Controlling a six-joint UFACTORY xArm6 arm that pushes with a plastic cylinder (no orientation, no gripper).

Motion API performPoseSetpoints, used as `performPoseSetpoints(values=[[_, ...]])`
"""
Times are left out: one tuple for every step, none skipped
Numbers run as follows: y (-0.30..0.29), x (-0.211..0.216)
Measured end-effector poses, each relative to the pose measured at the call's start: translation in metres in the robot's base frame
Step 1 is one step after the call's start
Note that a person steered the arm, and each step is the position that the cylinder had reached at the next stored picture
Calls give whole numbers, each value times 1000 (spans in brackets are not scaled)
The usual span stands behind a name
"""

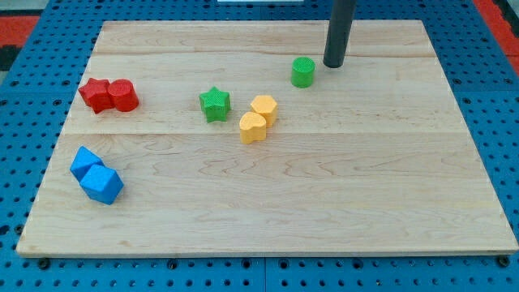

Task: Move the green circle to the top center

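Green circle (pixel 302 71) sits upright on the worktop (pixel 268 203), upper middle, a bit right of centre and short of the top edge. My tip (pixel 333 64) is just beside it, to its upper right, small gap, not touching. No claw on this rig, only the rod, so nothing is grasped. Looks like the approach step: next I'd need to get around below the circle's right side and push it up-left. Green star (pixel 215 105) and two yellow blocks (pixel 258 119) lie lower-left, clear. Rod's upper part is cut off at the view's top.
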State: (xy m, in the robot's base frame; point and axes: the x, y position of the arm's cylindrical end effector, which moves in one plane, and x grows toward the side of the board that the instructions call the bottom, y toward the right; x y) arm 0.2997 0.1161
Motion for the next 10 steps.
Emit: performPoseSetpoints(values=[[0,0],[6,9],[29,59],[1,43],[-38,4],[-46,29],[-51,50],[-89,49],[-118,12],[-135,-22]])
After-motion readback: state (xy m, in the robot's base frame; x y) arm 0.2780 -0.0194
